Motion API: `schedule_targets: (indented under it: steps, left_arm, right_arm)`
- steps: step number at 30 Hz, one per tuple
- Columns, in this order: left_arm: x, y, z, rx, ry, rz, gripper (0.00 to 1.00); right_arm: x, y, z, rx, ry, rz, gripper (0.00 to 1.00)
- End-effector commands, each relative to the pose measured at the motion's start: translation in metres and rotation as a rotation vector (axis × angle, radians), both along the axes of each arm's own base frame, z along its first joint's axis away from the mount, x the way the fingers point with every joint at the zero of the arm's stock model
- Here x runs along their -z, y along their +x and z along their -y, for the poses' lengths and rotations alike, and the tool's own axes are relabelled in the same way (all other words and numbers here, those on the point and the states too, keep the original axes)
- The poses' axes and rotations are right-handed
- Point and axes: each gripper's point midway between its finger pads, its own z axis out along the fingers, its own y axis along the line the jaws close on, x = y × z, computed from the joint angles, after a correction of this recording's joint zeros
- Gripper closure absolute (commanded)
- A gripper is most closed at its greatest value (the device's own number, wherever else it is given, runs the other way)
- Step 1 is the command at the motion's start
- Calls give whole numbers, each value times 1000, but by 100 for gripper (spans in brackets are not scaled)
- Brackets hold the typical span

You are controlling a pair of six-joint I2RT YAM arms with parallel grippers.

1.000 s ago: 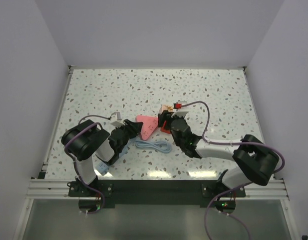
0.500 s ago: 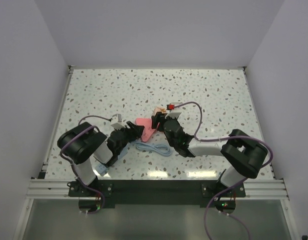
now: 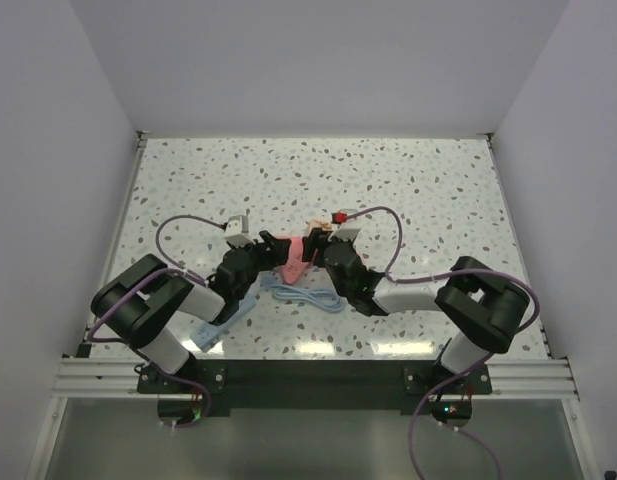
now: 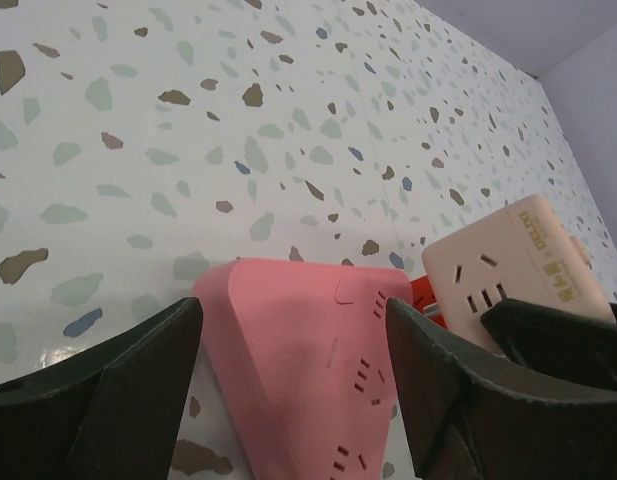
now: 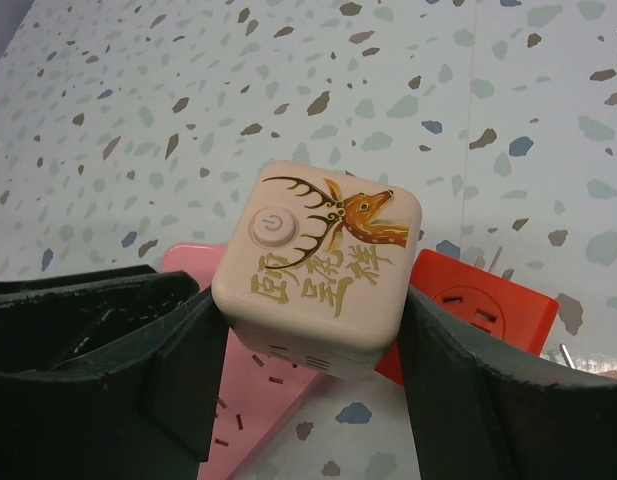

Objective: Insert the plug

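Top: left gripper [image 3: 277, 250] and right gripper [image 3: 314, 240] meet at centre.
Left wrist: jaws clamped on pink triangular power strip [image 4: 308, 350].
Right wrist: jaws pinch plug [image 5: 323, 265], held over the strip, red cube [image 5: 480, 300] behind.
Not seated yet; align and push in.

The right claw [image 3: 314, 238], clamped on the plug [image 3: 316, 228], has swung left and now sits against the triangle [image 3: 293, 256], where a second ago it stood off to that block's right. The left claw [image 3: 274, 246] has pushed forward, fingers now pressed on the triangle's two sides, its elbow swung out left. The triangle is partly covered by the claws, showing narrower from above.
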Motion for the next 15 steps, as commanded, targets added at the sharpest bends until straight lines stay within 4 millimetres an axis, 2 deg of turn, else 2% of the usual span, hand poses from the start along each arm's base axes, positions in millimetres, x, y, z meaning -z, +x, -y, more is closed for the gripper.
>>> schedule_targets:
  steps: [1,9,15]
  left_arm:
    - [-6,14,3,-15,69,31,21]
    - [12,20,-5,-50,138,-2,21]
    - [11,20,-4,-45,142,8,22]
  right_arm:
    - [-14,4,-4,53,39,28,100]
    - [-4,2,-7,125,13,27,100]
    - [-2,3,-7,194,-3,51,100]
